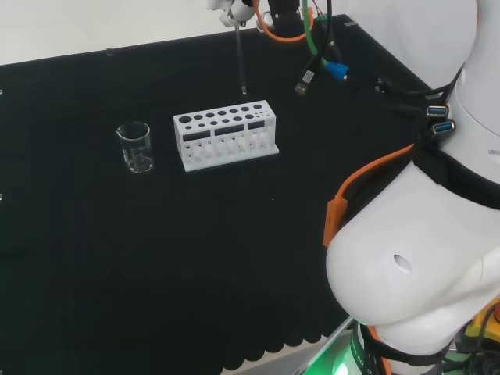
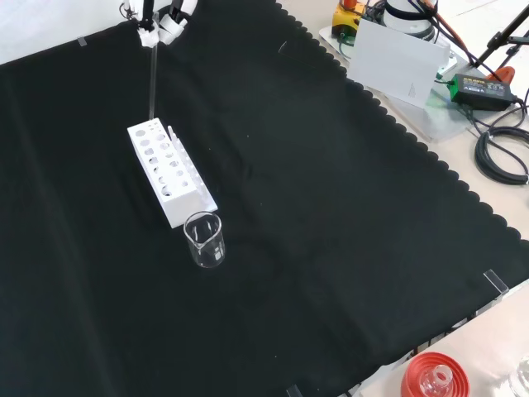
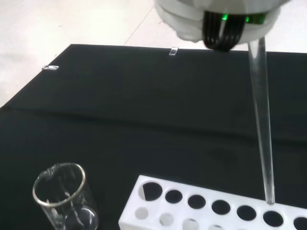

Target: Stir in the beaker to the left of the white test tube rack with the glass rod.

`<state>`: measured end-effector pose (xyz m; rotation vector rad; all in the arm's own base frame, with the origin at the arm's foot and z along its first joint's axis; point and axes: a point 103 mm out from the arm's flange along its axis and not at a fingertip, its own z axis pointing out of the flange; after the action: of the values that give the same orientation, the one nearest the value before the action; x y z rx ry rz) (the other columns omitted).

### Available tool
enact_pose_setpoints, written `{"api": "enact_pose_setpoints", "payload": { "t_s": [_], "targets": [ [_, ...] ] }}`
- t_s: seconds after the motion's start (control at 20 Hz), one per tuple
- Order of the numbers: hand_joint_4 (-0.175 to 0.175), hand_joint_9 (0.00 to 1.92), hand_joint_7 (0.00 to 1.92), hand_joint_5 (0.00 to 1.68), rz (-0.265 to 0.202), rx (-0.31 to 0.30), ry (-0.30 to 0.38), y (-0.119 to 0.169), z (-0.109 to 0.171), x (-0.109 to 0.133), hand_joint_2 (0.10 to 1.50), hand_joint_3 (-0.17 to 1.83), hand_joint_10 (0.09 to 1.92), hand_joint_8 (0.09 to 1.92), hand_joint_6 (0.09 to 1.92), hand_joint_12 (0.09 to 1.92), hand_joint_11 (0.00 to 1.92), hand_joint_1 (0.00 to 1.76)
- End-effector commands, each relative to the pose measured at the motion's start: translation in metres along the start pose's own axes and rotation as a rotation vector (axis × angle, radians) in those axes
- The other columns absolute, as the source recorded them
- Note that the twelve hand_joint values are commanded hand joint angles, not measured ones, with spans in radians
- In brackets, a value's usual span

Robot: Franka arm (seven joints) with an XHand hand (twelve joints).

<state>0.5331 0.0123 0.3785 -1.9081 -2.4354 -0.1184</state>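
Front view, lower centre: the beaker (image 2: 205,240) stands upright and apparently empty on the black cloth (image 2: 331,207), touching or just beside the near end of the white test tube rack (image 2: 169,171). Higher, at the upper left, the hand (image 2: 161,21) pinches the glass rod (image 2: 152,78) by its top, so it hangs vertical, tip just over the rack's far holes, clear to travel toward the beaker.
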Motion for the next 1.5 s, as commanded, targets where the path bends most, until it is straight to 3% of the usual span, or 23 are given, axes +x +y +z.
{"api": "enact_pose_setpoints", "payload": {
  "t_s": [0.05,0.25,0.8,1.0,1.1,1.15,1.25,1.5],
  "targets": [
    [-0.175,1.41,1.27,1.17,0.041,-0.033,0.020,-0.007,-0.005,-0.001,0.74,0.39,0.61,0.60,0.28,0.77,1.26,1.56],
    [-0.175,1.41,1.27,1.17,-0.002,-0.035,0.033,-0.017,-0.013,0.002,0.75,0.39,0.61,0.60,0.28,0.77,1.26,1.56],
    [-0.175,1.41,1.27,1.17,-0.074,-0.042,0.033,-0.022,-0.022,0.039,0.75,0.38,0.61,0.60,0.27,0.77,1.26,1.56],
    [-0.175,1.41,1.27,1.17,-0.099,-0.054,0.041,-0.017,-0.027,0.064,0.75,0.38,0.61,0.60,0.27,0.77,1.26,1.56],
    [-0.175,1.41,1.27,1.18,-0.117,-0.056,0.044,-0.025,-0.027,0.060,0.75,0.38,0.62,0.60,0.27,0.77,1.26,1.56],
    [-0.175,1.41,1.27,1.18,-0.120,-0.036,0.006,-0.014,-0.030,0.076,0.75,0.38,0.62,0.60,0.26,0.77,1.26,1.56],
    [-0.175,1.41,1.28,1.18,-0.148,-0.041,0.027,-0.007,-0.027,0.095,0.75,0.38,0.62,0.59,0.26,0.77,1.26,1.56],
    [-0.175,1.41,1.28,1.18,-0.186,-0.038,0.041,-0.004,-0.019,0.114,0.75,0.38,0.62,0.59,0.26,0.78,1.26,1.56]
  ]
}}
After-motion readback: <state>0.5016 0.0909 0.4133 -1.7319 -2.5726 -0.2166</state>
